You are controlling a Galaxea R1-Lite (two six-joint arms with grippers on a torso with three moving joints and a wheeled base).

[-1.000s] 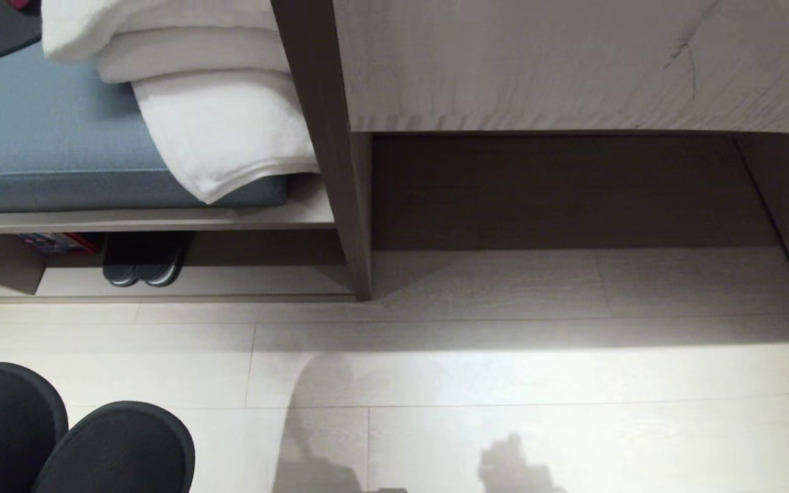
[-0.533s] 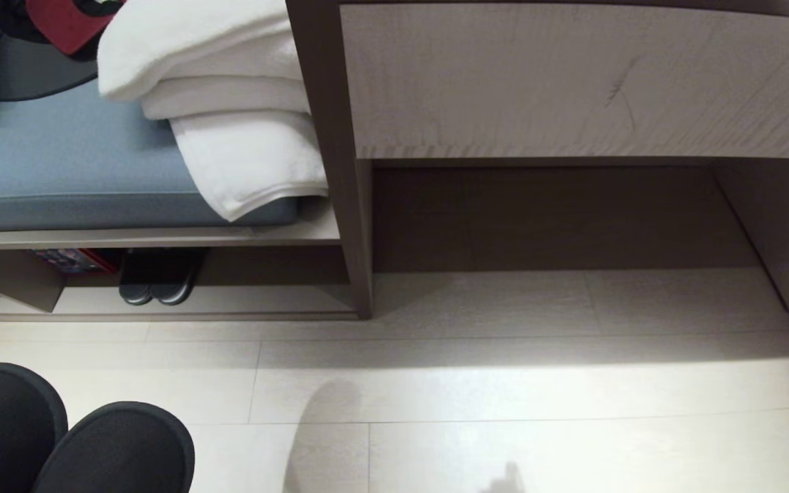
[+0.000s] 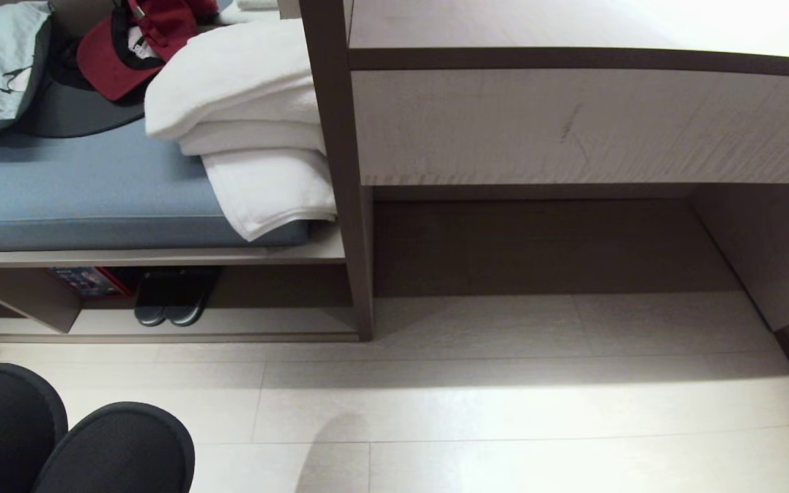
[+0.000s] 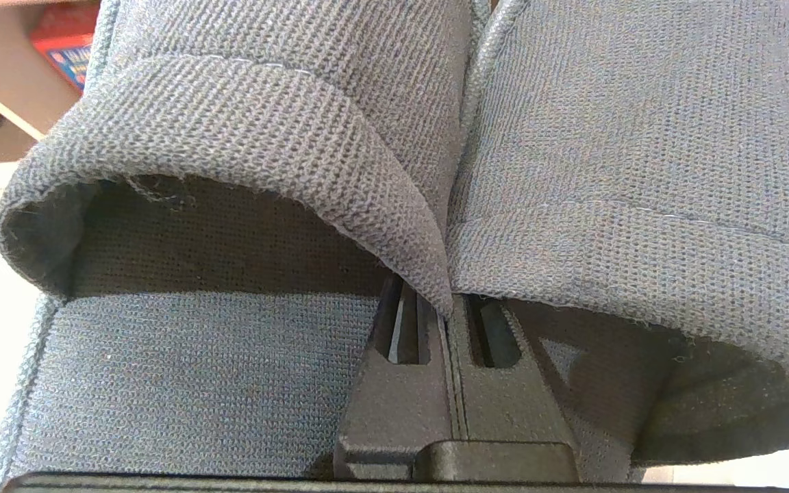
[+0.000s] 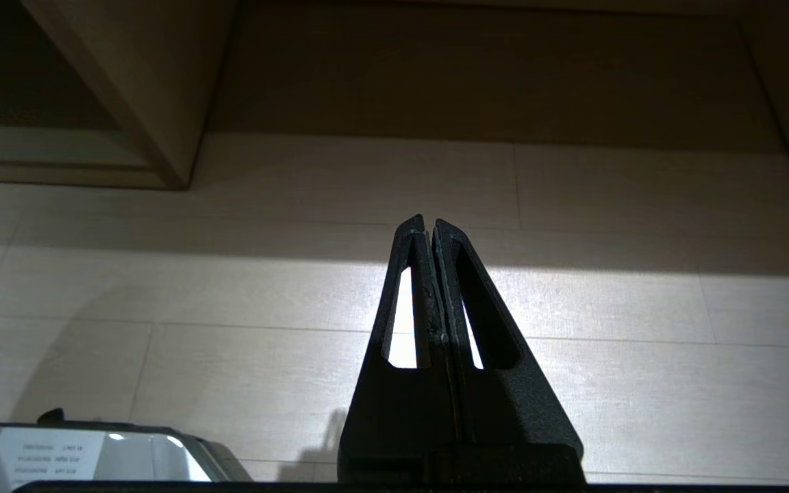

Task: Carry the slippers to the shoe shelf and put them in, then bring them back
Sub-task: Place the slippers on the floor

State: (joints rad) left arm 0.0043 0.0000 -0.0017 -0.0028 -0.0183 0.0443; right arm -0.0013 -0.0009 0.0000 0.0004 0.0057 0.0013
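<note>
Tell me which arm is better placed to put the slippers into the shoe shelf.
Left. The left gripper is shut on the slippers, and the shoe shelf is on that side. The right gripper is shut and holds nothing.

The left pincer (image 4: 453,322) has matte black fingers (image 4: 504,411) of grainy, rough-cast texture, each wedge-shaped and pierced by a long slot. The right pincer (image 5: 429,226) is the same make: two tapering black fingers (image 5: 497,383) with slotted cut-outs (floor light shows through them), widening toward a flat black base.
</note>
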